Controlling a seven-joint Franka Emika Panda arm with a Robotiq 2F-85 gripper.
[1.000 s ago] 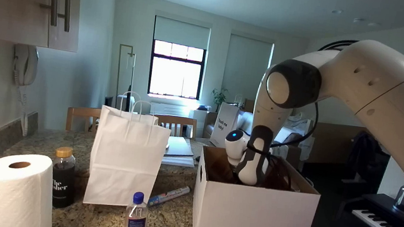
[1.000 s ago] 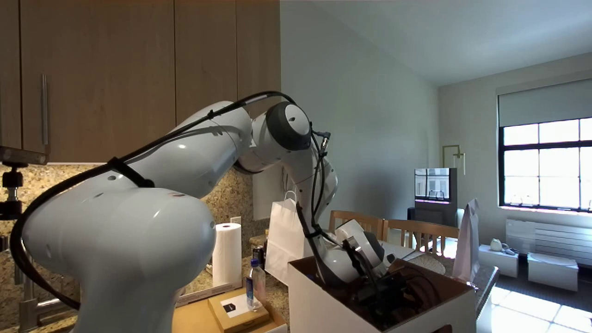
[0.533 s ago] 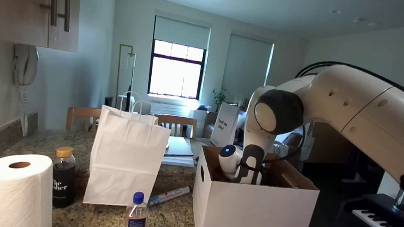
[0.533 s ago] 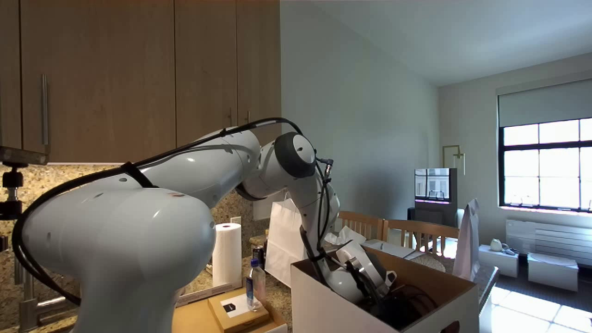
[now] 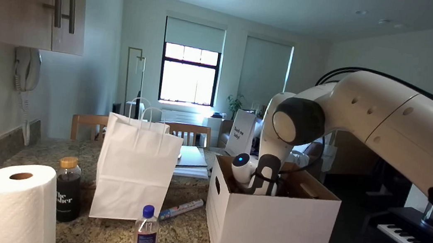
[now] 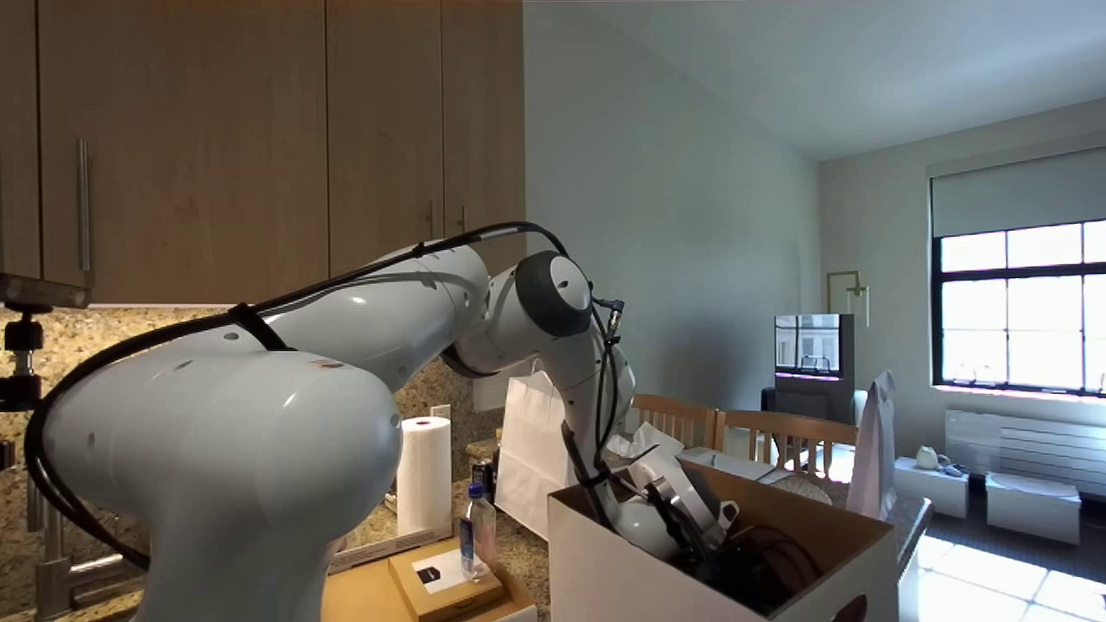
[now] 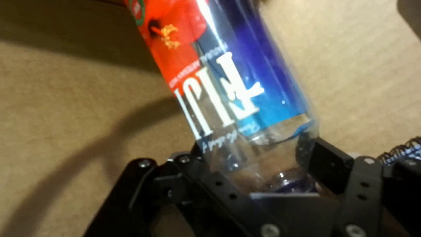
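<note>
- Lower than a second ago, the robot arm (image 5: 401,116) reaches down into the white box (image 5: 275,229), which has turned slightly.
- In the wrist view, the gripper (image 7: 256,158) pinches the FIJI bottle (image 7: 227,82) near one end, a finger (image 7: 330,164) against each side.
- That bottle is inside the box, slanting across the wrist view with brown cardboard (image 7: 348,75) behind it.
- Spiral binding (image 7: 404,151) shows at the right edge of that view.
- Outside the box, the white paper bag (image 5: 136,173), paper towel roll (image 5: 19,208) and blue-capped bottle (image 5: 146,237) stand nearby.
</note>
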